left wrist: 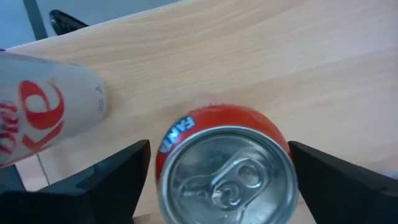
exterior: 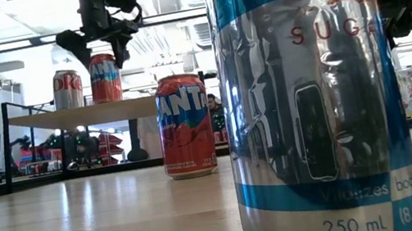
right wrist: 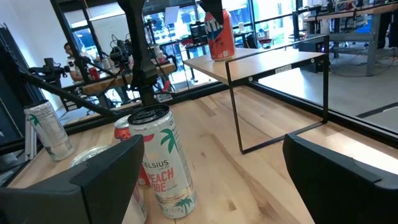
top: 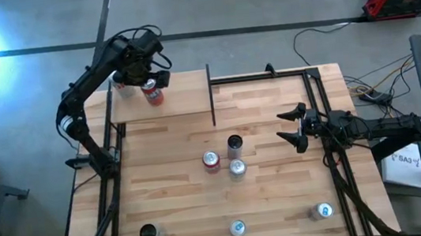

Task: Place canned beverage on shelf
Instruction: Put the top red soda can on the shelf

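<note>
The shelf (top: 184, 97) is a pale wood board on a thin black frame at the table's far left. A red Fanta can (left wrist: 224, 168) stands upright on it, next to a silver Diet Coke can (left wrist: 37, 118). My left gripper (top: 146, 74) hangs over the red can (exterior: 105, 78), pointing down and open. Its fingers (left wrist: 118, 174) stand on either side of the can's top, with a thin gap showing. My right gripper (top: 289, 123) waits open and level at the table's right edge, with nothing between its fingers.
Several cans stand on the striped tabletop: three clustered mid-table (top: 231, 157), three along the near edge (top: 237, 228). A Celsius can (right wrist: 163, 162) stands just ahead of my right gripper. A Red Bull can (exterior: 311, 99) fills the low view. The shelf's black frame (top: 211, 94) rises mid-table.
</note>
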Controlling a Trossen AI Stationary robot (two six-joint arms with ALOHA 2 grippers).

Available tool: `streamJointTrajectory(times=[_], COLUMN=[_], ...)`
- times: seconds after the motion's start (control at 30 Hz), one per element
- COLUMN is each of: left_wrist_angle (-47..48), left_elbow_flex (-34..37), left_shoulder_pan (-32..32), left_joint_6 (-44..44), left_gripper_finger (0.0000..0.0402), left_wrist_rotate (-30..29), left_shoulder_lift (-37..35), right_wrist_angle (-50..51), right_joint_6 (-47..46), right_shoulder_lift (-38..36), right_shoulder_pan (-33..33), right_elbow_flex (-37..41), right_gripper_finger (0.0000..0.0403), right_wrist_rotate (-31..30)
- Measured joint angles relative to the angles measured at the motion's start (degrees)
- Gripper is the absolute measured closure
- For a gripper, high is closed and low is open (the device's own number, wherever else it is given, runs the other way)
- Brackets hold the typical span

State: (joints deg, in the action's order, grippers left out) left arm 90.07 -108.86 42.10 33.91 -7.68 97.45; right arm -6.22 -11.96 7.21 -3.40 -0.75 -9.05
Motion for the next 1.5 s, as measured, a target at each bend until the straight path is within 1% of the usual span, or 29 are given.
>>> streamJointTrajectory(times=[0.13, 0.27, 0.57, 0.7, 0.87, 1.0, 1.27, 1.5], left_wrist_angle=[-0.01, -0.09, -0.07, -0.24, -2.53, -5.70, -13.28, -23.80], left_elbow_flex=[0.00, 0.21, 1.32, 3.18, 7.71, 11.65, 21.21, 30.96], left_shoulder_pan=[-0.16, -1.12, -6.92, -8.55, -9.33, -10.37, -14.39, -16.53], left_joint_6=[2.98, 7.83, 16.89, 20.89, 25.30, 27.28, 32.20, 32.08], left_gripper_finger=[0.0021, 0.0006, 0.0002, 0.0002, 0.0002, 0.0002, 0.0002, 0.0002], left_wrist_rotate=[-1.44, -4.18, -15.66, -17.82, -18.28, -19.33, -27.01, -30.90], left_shoulder_lift=[-0.60, -1.38, -1.73, -1.77, -2.02, -3.61, -9.14, -14.14], right_wrist_angle=[0.00, -0.01, 0.00, 0.00, 0.00, 0.00, 0.00, 0.00], right_joint_6=[0.00, 0.00, 0.00, 0.00, 0.01, 0.00, 0.00, 0.00], right_shoulder_lift=[0.00, 0.01, 0.01, 0.01, 0.02, 0.00, 0.02, 0.02], right_shoulder_pan=[0.00, -0.01, -0.01, 0.00, -0.02, -0.02, 0.00, -0.02], right_elbow_flex=[0.00, -0.01, 0.00, 0.00, -0.01, 0.00, -0.01, 0.00], right_gripper_finger=[0.0035, 0.0035, 0.0035, 0.0035, 0.0035, 0.0035, 0.0035, 0.0035], right_wrist_rotate=[-0.01, 0.01, 0.01, 0.01, 0.01, -0.01, 0.00, 0.01])
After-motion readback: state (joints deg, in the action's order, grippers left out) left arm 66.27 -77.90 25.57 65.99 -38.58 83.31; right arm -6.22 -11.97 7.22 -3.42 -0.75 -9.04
